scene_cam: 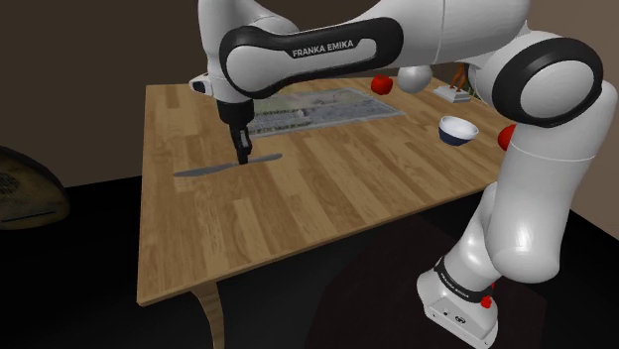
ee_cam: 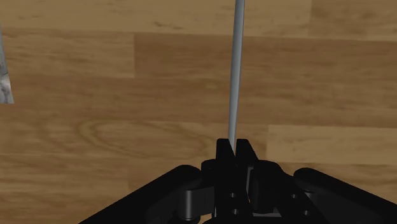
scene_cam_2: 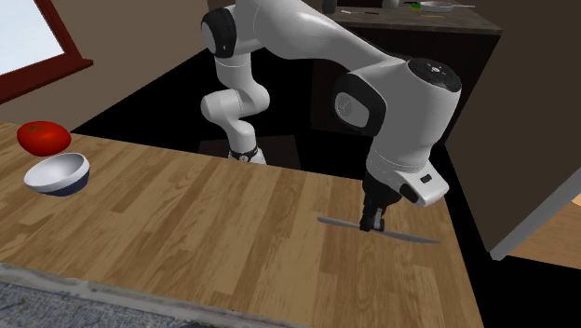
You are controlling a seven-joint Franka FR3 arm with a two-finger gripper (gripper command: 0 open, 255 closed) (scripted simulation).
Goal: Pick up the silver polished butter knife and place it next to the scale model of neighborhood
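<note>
On the wooden table (scene_cam: 298,198), toward the shoulder view's left, the silver butter knife (scene_cam: 213,170) is clamped between the black jaws near its middle. The knife is held roughly level, its two ends reaching out on either side of the jaws, and it sits at or just above the table top; whether it touches the wood cannot be told. In the wrist view the knife (ee_cam: 235,76) is seen edge-on as a thin grey line running straight out from between the closed jaws, over bare planks. In the second exterior view the knife (scene_cam_2: 410,235) is seen close to the table's edge, with the white arm bent down over it. The scale model of neighborhood (scene_cam: 317,107), a flat grey sheet, is laid along the far side of the table in the shoulder view, near the knife but apart from it. A white bowl with a dark outside (scene_cam_2: 58,174) is set well apart from the knife, with a red round thing (scene_cam_2: 43,138) just beside it.
</note>
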